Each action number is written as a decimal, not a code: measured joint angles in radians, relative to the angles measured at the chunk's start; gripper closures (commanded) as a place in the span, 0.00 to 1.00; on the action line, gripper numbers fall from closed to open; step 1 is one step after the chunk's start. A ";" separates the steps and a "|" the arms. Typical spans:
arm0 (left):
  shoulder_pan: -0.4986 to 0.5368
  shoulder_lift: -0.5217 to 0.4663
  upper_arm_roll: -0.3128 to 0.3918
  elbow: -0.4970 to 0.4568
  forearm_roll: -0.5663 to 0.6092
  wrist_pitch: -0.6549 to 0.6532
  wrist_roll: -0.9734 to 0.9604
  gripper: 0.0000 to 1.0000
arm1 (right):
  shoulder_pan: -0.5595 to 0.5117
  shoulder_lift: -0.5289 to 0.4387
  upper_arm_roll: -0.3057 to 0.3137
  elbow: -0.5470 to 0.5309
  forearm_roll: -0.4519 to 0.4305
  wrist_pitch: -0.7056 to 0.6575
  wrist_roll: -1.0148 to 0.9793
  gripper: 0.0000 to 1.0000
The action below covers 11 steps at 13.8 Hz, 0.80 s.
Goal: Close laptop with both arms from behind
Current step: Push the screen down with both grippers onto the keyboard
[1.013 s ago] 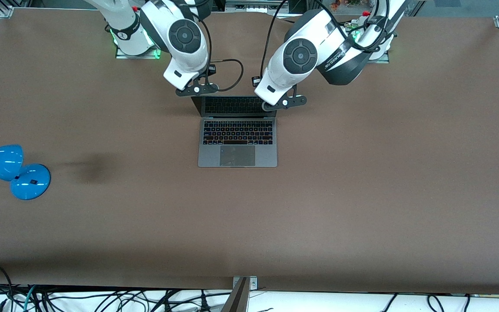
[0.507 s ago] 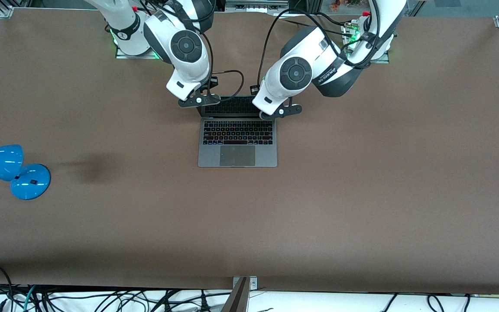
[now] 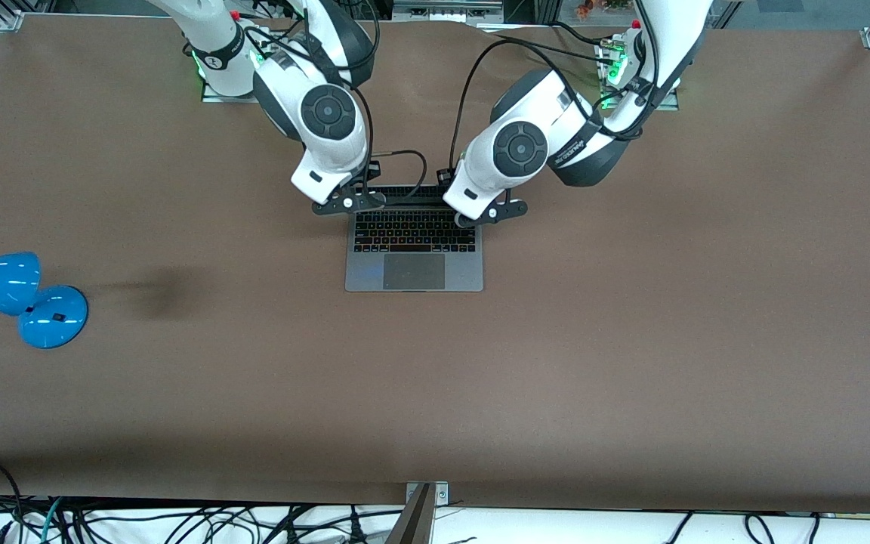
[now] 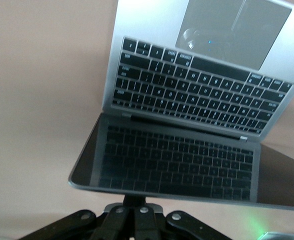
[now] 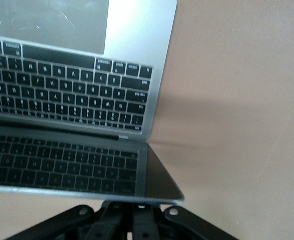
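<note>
At the right arm's end of the table (image 3: 631,340), a blue desk lamp (image 3: 20,295) is seen lying well apart from everything else. Next along, the right arm is stretched out from its base at the top of the front view, and the right gripper (image 3: 348,202) is held over the laptop's hinge-side corner, at that arm's end of the lid. In the right wrist view the right gripper (image 5: 129,206) is found just beneath the lid's top edge; touching or just apart cannot be told, but its jaws are closed.

In the middle, the laptop (image 3: 414,257) is set flat on the brown table between the two arms, with its trackpad (image 3: 414,270) turned toward the front camera and its hinge toward the robots' bases. The lid (image 4: 177,165) stands open, roughly upright, not shut. The dark screen is filled with a mirrored row of keys in both wrist views.

Then the left arm is brought in from its own base, and the left gripper (image 3: 489,213) is placed over the other hinge-side corner. In the left wrist view the left gripper (image 4: 133,202) is pressed up close against the lid's upper edge. Its jaws are closed.
</note>
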 measured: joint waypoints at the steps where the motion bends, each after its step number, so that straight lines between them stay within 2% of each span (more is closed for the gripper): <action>1: 0.000 0.022 0.000 0.023 0.009 0.002 0.000 1.00 | 0.000 0.017 -0.006 0.016 -0.002 0.008 0.000 1.00; 11: -0.001 0.229 0.019 0.179 0.099 0.025 0.000 1.00 | -0.002 0.197 -0.053 0.180 -0.103 0.060 0.000 1.00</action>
